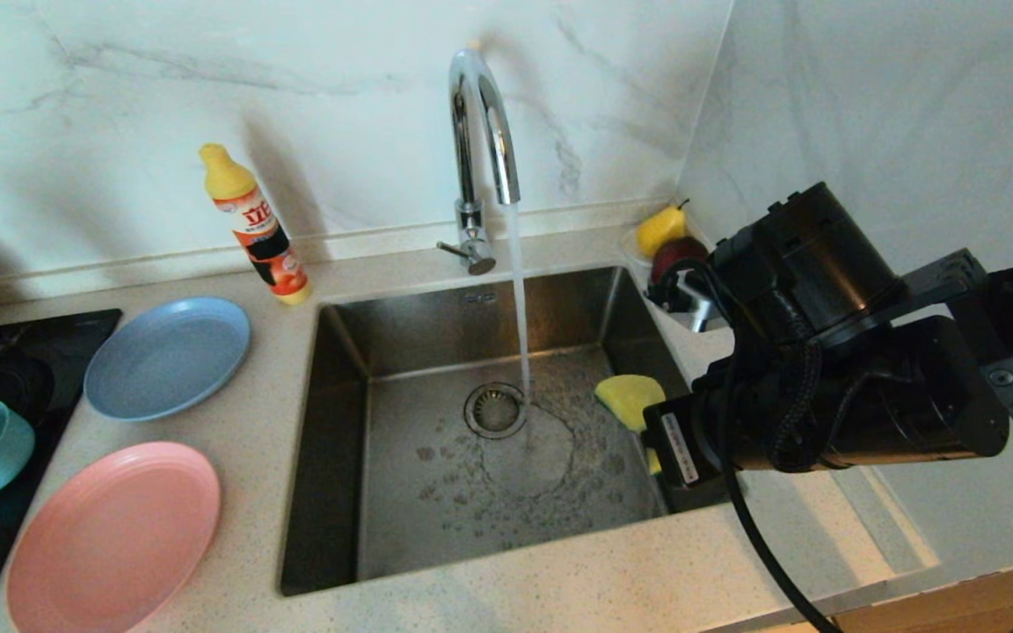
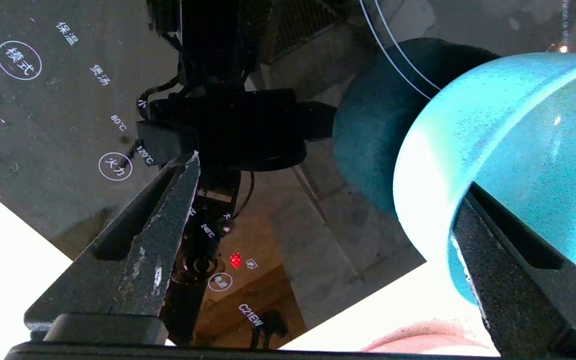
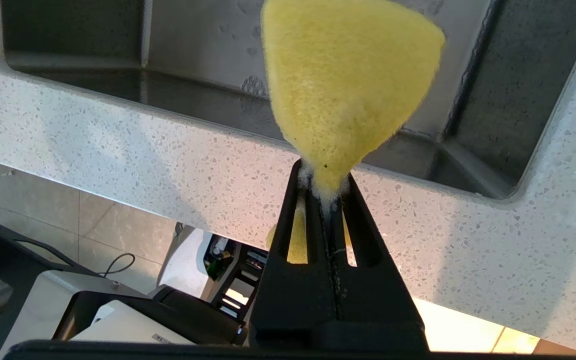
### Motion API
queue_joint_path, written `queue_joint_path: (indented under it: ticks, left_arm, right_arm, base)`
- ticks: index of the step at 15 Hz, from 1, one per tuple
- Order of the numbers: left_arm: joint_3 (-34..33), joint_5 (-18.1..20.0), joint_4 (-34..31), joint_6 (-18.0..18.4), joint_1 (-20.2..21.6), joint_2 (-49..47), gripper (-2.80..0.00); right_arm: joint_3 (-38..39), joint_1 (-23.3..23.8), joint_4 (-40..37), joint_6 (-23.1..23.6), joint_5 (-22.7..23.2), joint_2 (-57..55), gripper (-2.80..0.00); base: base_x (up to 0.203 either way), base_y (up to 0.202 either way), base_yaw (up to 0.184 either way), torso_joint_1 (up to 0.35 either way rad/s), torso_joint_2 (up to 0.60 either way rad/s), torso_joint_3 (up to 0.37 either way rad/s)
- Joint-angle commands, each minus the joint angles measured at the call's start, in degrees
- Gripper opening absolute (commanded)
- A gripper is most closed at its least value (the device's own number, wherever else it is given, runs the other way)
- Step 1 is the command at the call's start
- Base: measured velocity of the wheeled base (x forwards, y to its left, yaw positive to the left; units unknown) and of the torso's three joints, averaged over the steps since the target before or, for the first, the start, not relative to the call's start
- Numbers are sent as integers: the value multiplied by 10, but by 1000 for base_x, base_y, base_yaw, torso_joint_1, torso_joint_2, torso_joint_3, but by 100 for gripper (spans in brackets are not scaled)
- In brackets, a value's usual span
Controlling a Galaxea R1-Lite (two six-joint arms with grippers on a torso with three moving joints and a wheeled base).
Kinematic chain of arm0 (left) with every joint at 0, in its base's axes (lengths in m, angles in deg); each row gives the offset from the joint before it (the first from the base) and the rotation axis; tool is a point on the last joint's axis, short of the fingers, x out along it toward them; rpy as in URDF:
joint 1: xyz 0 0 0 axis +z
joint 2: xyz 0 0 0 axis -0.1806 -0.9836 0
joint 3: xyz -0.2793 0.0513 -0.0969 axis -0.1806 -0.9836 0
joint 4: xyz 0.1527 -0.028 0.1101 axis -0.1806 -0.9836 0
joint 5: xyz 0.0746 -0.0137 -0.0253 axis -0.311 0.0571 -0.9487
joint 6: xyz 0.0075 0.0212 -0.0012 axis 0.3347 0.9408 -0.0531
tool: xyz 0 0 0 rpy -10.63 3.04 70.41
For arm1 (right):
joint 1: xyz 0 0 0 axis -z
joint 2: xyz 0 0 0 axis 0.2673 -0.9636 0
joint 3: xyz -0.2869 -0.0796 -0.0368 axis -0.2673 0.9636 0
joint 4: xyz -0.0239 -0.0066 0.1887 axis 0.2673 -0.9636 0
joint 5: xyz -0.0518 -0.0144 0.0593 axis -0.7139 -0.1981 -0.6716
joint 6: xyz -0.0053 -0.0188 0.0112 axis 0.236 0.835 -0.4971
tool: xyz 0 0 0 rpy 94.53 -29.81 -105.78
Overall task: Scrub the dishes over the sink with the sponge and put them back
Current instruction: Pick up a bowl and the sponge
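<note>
Sponge (image 3: 348, 85) pinched in right pincer (image 3: 325, 192) above sink (image 1: 339, 422), left pincer (image 2: 328, 200) wide, perhaps straddling bowl's near wall

The sink (image 1: 401, 492) offers the most free room: its floor is bare around the drain (image 1: 495, 410), and only the water stream (image 1: 520, 308) falling from the tap (image 1: 480, 123) divides it in the middle. The right side of the sink is taken by the right gripper (image 3: 325, 192), which is clamped on the sponge (image 3: 348, 85) above the basin edge. On the bench (image 1: 251, 422) to the left, the blue plate (image 1: 166, 356) and the pink plate (image 1: 111, 536) lie close together with a narrow gap between them. The bottle (image 1: 256, 224) stands behind the blue plate, near the wall. The teal bowl (image 2: 508, 165) sits with its near wall between the spread fingers of the left gripper (image 2: 328, 185), on the dark cooktop (image 2: 68, 100). The back right corner is blocked by a pear (image 1: 660, 229).
</note>
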Motion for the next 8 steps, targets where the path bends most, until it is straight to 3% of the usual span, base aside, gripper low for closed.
queue_joint_path:
  ticks: [1,6,7,8]
  left_arm:
    - [0,-6,2,-2,-2,-9,0]
    - [0,-14,0,0,-3,-13,0]
    - [0,-14,-1,5,-3,-11,-280]
    - [2,-13,-2,4,-3,-11,-280]
  right_arm:
    - [-2,2,-1,-1,-1,-1,-280]
    - [-2,6,-1,-1,0,-1,-280]
    - [-2,6,-1,-1,0,-1,-280]
    - [-3,6,-1,-1,0,0,-280]
  base:
    - [0,0,0,0,0,0]
    - [0,0,0,0,0,0]
    - [0,0,0,0,0,0]
    - [0,0,0,0,0,0]
